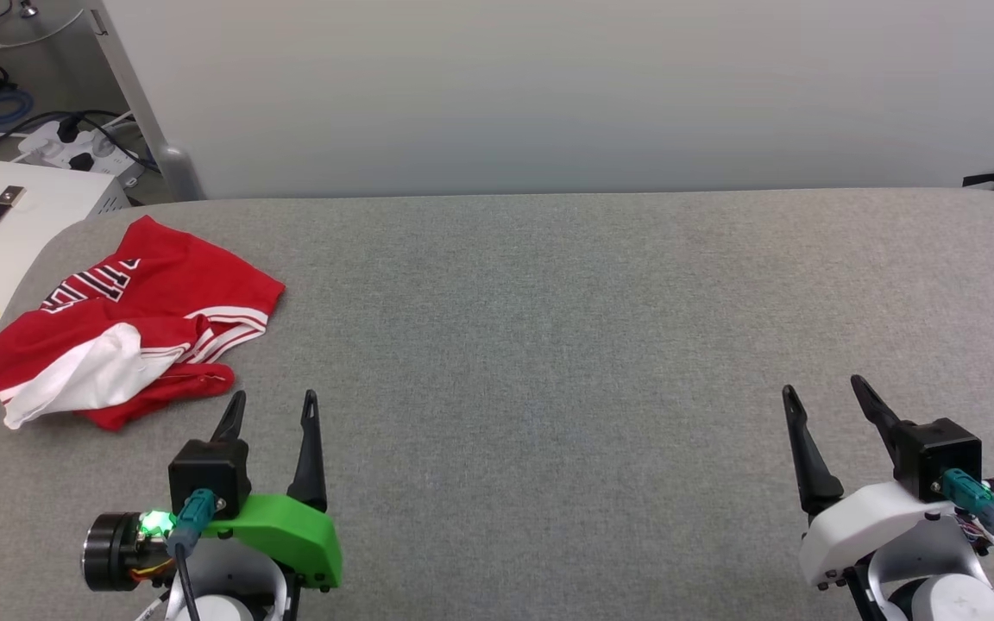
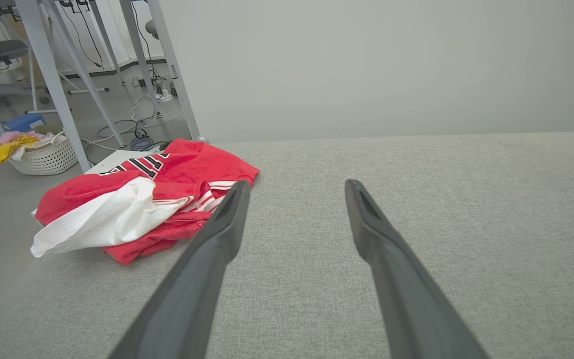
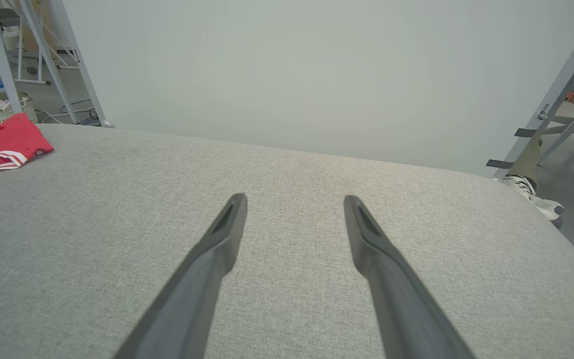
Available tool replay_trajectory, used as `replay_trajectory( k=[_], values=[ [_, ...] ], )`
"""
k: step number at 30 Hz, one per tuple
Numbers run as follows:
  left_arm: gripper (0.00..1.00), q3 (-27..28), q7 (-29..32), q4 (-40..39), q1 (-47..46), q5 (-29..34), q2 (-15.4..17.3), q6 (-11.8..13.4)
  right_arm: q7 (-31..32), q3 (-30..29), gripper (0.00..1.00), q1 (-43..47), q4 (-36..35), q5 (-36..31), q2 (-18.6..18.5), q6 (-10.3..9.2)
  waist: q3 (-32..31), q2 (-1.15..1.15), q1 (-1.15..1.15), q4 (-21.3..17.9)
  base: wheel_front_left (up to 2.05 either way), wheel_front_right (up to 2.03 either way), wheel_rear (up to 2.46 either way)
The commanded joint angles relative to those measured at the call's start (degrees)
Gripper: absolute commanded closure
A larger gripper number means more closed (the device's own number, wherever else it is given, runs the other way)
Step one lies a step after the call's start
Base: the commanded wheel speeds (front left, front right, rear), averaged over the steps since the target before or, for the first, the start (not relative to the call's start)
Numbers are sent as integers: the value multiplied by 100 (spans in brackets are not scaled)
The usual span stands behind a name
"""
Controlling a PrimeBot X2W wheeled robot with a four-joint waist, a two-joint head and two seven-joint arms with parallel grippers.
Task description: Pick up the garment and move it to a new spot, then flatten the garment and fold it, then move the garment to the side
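Looking at this, you've got both claws spread wide and holding nothing: left gripper point(image 1: 275, 395) near the front edge of the worktop point(image 1: 549, 345), right gripper point(image 1: 822, 385) well over toward the right edge. The garment point(image 1: 130, 323) sits crumpled by the far left corner, its white sleeve point(image 1: 87, 375) right at the left edge. Biggest risk imo: come in from the right and you'll shove it off that edge, or you pinch just the loose sleeve and the rest drags in a twisted lump, nasty to flatten

Desk point(image 1: 549, 345): open grey surface from middle to right edge and along the near edge. Obstacle: crumpled garment point(image 1: 130, 328) at far left corner; pale wall point(image 1: 549, 86) closes the far edge.
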Motion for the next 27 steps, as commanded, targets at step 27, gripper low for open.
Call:
replay_trajectory(
  k=[27],
  values=[
    [0,-65,-371,64,62,-293,-7,-37,-365,-8,0,69,-43,350,3,-1,22,0,0,8,0,0,0]
  ],
)
